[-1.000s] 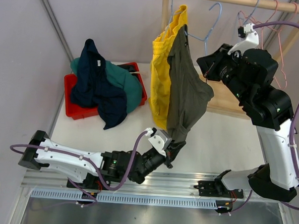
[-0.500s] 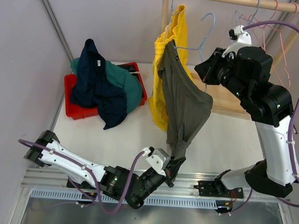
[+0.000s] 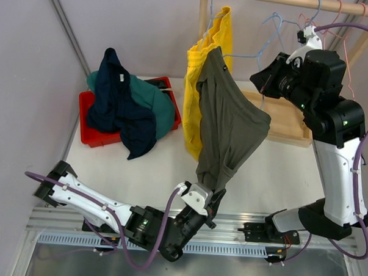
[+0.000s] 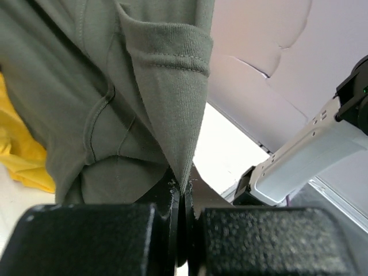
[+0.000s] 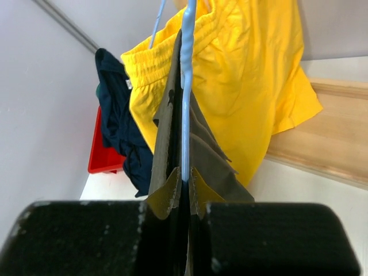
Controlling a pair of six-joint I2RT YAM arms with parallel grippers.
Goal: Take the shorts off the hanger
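The olive-grey shorts [image 3: 228,131] hang stretched from a light blue hanger [image 3: 261,46] held off the wooden rail by my right gripper, beside the yellow shorts [image 3: 201,84]. My left gripper [image 3: 215,197] is shut on the olive-grey shorts' lower hem [image 4: 183,172] near the table's front edge. My right gripper [image 3: 260,77] is shut on the blue hanger's wire [image 5: 185,103], with the olive-grey [image 5: 210,161] and yellow shorts [image 5: 247,75] beyond it. Navy [image 3: 118,104] and teal shorts [image 3: 152,97] lie in a red bin [image 3: 89,131].
The wooden rail [image 3: 288,1] runs across the top with more empty wire hangers [image 3: 335,22] at its right. The rack's wooden base [image 3: 282,121] lies on the table under the right arm. A grey wall stands at the left.
The right gripper has moved the hanger slightly to the right. The left gripper has drawn the hem towards the front edge, so the olive-grey shorts now hang stretched.
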